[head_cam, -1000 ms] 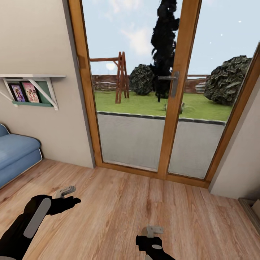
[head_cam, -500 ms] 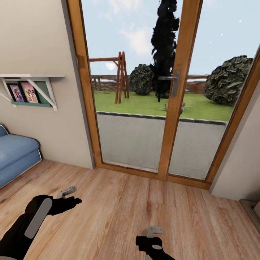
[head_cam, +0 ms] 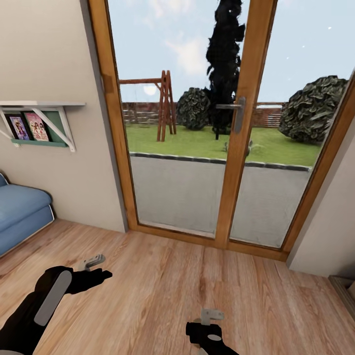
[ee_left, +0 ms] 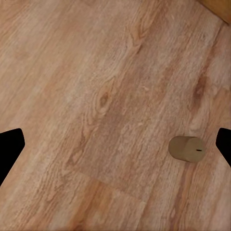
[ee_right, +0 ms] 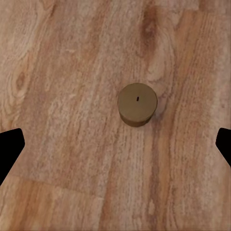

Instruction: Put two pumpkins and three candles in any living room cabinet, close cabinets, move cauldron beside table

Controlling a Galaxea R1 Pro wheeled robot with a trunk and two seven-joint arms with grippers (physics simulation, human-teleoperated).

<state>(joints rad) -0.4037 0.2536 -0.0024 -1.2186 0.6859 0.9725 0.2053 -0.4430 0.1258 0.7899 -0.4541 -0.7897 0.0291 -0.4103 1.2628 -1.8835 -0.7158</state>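
Black fingertips of the left gripper [ee_left: 115,144] stand wide apart at the edges of its wrist view, holding nothing, with one brownish-grey candle [ee_left: 186,148] on the wooden floor [ee_left: 96,86] near one tip. The right gripper [ee_right: 115,144] is likewise spread wide and empty, the same candle [ee_right: 137,104] standing upright on the planks between its tips. Farther off, in the head view, glazed wooden doors [head_cam: 244,123] face a garden, with a blue sofa [head_cam: 19,217] and a wall shelf [head_cam: 39,123] at far left.
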